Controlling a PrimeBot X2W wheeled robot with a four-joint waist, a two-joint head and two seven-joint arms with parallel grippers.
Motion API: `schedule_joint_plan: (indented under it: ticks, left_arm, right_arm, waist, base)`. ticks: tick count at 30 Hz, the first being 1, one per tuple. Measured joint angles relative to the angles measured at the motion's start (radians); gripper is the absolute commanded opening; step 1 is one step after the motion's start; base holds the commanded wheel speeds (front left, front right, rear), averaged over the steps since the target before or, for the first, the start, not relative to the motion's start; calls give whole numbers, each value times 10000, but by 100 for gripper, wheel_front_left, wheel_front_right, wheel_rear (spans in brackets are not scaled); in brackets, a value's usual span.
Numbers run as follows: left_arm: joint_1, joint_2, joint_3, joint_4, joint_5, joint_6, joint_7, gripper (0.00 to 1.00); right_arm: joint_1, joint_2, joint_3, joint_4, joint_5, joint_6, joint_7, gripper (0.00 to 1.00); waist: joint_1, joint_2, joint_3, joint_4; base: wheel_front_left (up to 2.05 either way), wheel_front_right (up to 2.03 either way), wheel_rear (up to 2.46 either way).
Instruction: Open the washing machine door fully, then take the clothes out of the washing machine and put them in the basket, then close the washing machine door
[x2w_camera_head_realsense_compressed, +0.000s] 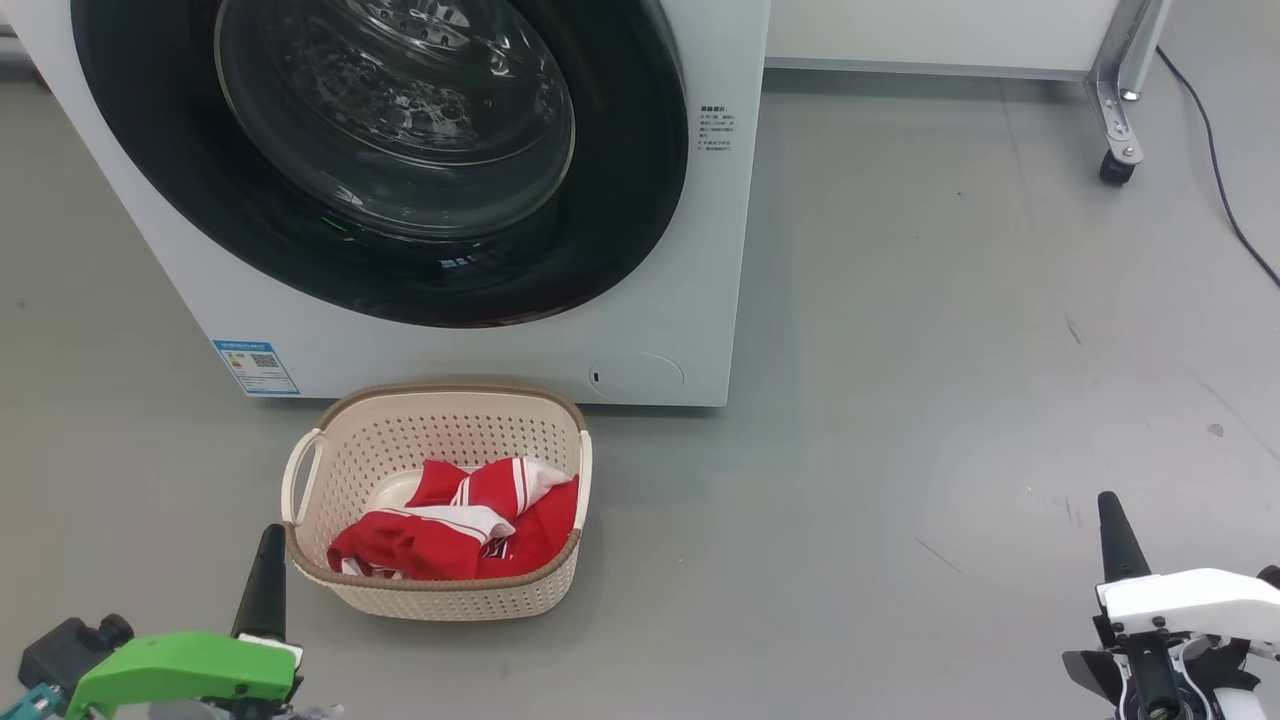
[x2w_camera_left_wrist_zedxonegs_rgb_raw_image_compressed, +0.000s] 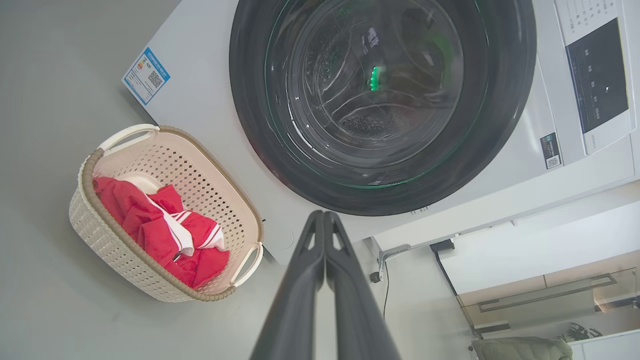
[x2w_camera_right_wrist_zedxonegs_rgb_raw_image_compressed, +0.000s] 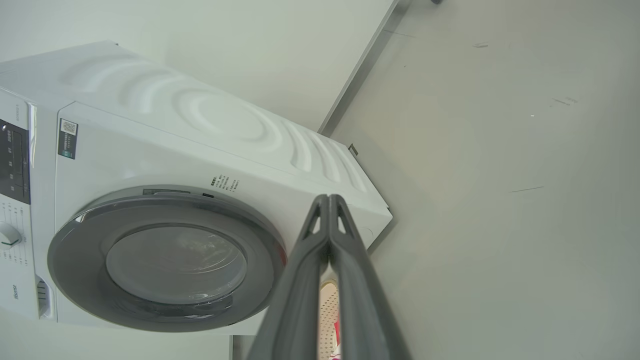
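Left gripper (x2w_camera_head_realsense_compressed: 268, 560) and right gripper (x2w_camera_head_realsense_compressed: 1112, 530) are hanging pinched shut and empty, while the clothes (x2w_camera_head_realsense_compressed: 450, 530) are lying in the basket (x2w_camera_head_realsense_compressed: 450, 600) at the left one's one o'clock, risking a knock from any careless swing, and the door (x2w_camera_head_realsense_compressed: 640, 200) at twelve is looking closed.

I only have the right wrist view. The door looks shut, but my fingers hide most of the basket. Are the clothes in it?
Observer: Yes. In the head view, the clothes lie bunched inside the basket.
Operator: Is there anything red inside the machine?
Observer: No. Through the washing machine door, the left wrist view shows bare steel drum and no red fabric.
Operator: Where is the left gripper?
Observer: The left gripper is low, by the basket's near left corner, shut and empty.
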Motion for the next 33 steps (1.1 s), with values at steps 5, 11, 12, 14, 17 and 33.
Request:
schedule_joint_plan:
  ticks: [5, 11, 12, 14, 17, 33]
  left_arm:
    - [-24, 4, 115, 21, -593, 0, 182, 0]
    - [-65, 12, 219, 58, -1262, 0, 368, 0]
    - [-82, 13, 236, 65, -1344, 0, 380, 0]
    - [-127, 13, 284, 77, -1546, 0, 410, 0]
    - [-154, 25, 360, 96, -1939, 0, 552, 0]
    - [-240, 48, 667, 182, -3666, 0, 989, 0]
  right_arm:
    - [-65, 4, -71, 61, 639, 84, 165, 0]
    - [-216, 4, -155, 138, 1402, 188, 385, 0]
    - [-223, 6, -171, 157, 1542, 199, 408, 0]
    - [-235, 6, -203, 182, 1801, 209, 474, 0]
    - [-301, 10, -247, 230, 2188, 251, 573, 0]
    - [-621, 13, -451, 405, 4088, 504, 1085, 0]
  waist:
    - [0, 0, -17, -23]
    - [0, 0, -38, -51]
    - [0, 0, -41, -56]
    - [0, 0, -48, -66]
    - [0, 0, -59, -80]
    - [0, 0, -108, -146]
  base:
    - [0, 0, 0]
    - [0, 0, 0]
    - [0, 0, 0]
    - [0, 0, 0]
    - [0, 0, 0]
    - [0, 0, 0]
